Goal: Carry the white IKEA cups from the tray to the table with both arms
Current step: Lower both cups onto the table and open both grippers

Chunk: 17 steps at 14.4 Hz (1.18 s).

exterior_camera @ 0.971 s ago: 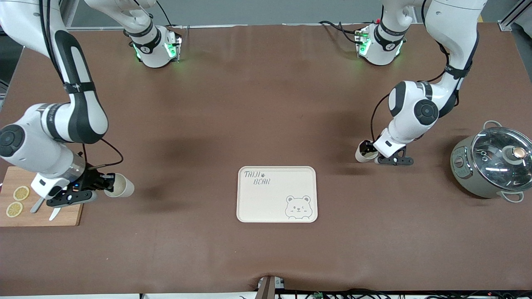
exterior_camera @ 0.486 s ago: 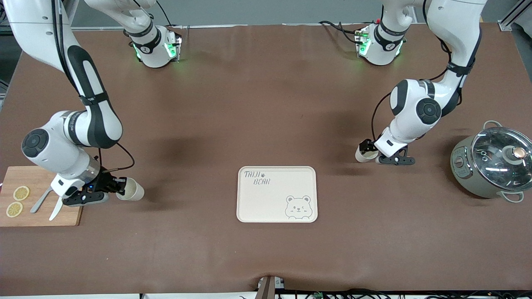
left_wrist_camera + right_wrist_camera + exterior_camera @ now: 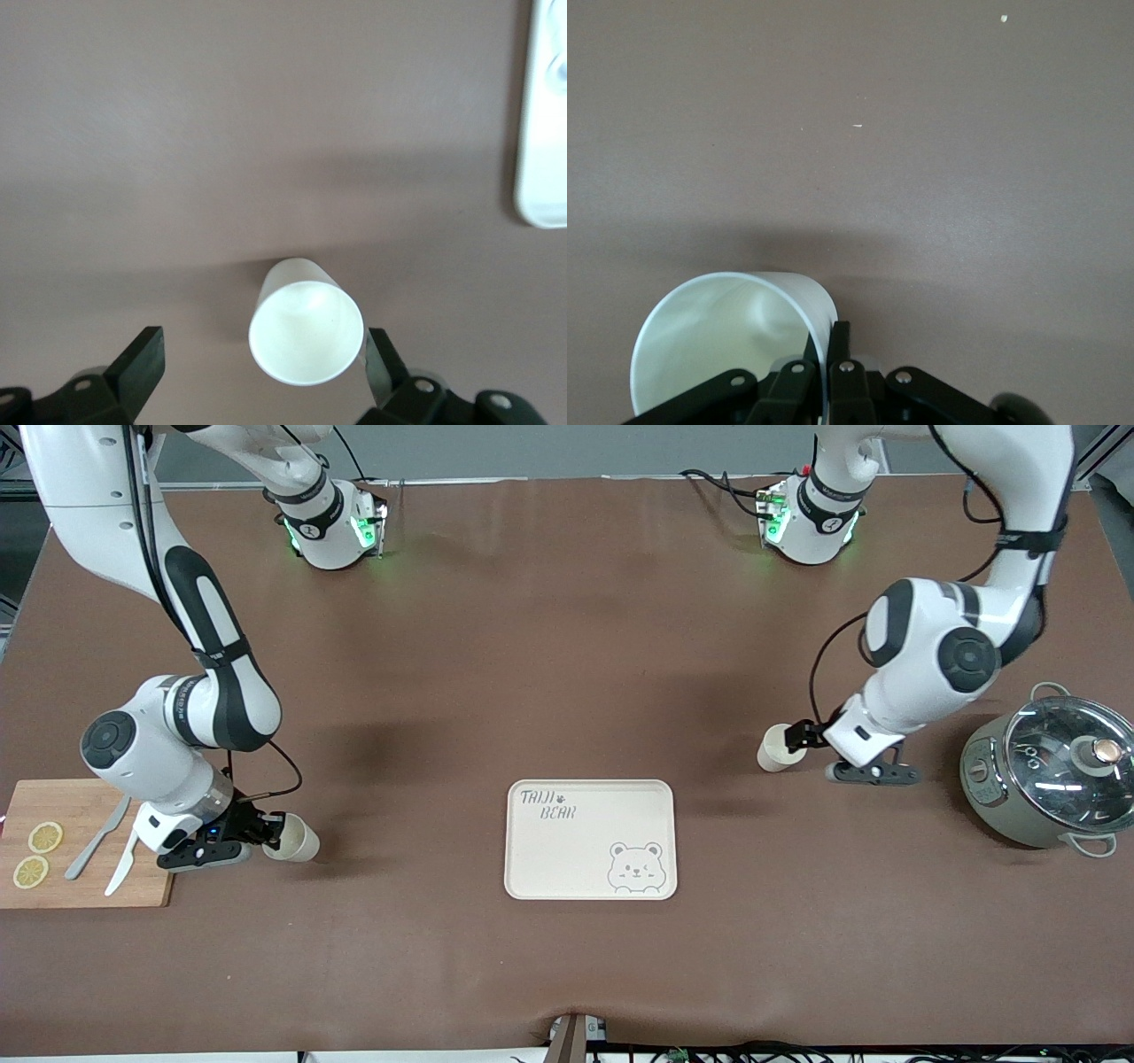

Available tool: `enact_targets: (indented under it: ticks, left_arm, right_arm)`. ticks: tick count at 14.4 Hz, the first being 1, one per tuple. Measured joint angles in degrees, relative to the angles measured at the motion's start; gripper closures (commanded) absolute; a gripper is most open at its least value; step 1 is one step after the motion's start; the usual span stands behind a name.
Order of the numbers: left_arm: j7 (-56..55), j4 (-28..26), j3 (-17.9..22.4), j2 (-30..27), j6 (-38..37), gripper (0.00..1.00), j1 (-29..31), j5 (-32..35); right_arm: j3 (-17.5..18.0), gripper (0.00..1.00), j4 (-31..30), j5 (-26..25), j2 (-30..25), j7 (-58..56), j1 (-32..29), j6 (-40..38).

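Since a second ago the left gripper (image 3: 828, 757) has spread and backed off, leaving its small cream-white tumbler (image 3: 780, 747) standing on the matte brown table (image 3: 567, 646). The right gripper (image 3: 252, 837) has carried the other cream-white cup (image 3: 297, 840) off the wooden cutting board (image 3: 53, 890), pinching its rim, low for release. The cream rectangular tray (image 3: 590, 840) sits between them.

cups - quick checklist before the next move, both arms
1. Tray holds no cups: ok.
2. Left gripper open, fingers apart from its cup: ok.
3. That cup stands upright on the table: ok.
4. Right gripper shut on the rim of the other cup: ok.
5. Right cup resting on the table: cannot tell.
6. Right cup away from the cutting board: ok.
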Motion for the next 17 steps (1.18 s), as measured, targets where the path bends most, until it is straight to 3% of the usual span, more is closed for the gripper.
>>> enact_targets:
  ticks: [3, 8, 9, 10, 11, 17]
  left_arm:
    - [0.0, 8.6, 0.1, -0.2, -8.5, 0.0, 1.8, 1.6]
    - [0.0, 12.2, 0.1, 0.0, -9.7, 0.0, 2.8, 1.8]
    - [0.0, 12.9, 0.1, 0.1, -9.7, 0.0, 2.8, 1.8]
    - [0.0, 13.6, 0.1, 0.1, -9.7, 0.0, 2.8, 1.8]
    - [0.0, 14.4, 0.1, 0.1, -9.7, 0.0, 2.8, 1.8]
    - [0.0, 19.8, -0.1, 1.3, -9.7, 0.0, 2.5, 1.8]
  right_arm:
    - [0.0, 1.0, 0.0, 0.0, 0.7, 0.0, 0.0, 1.0]
    - [0.5, 1.0, -0.1, 0.0, 1.8, 0.0, 0.0, 3.0]
    - [0.6, 0.94, -0.2, 0.0, 2.0, 0.0, 0.0, 3.3]
    - [0.6, 0.39, -0.2, 0.0, 2.1, 0.0, 0.0, 3.6]
    - [0.6, 0.0, -0.2, 0.0, 2.3, 0.0, 0.0, 3.8]
    - [0.5, 0.0, 2.4, 0.0, 2.3, -0.3, 0.0, 1.6]
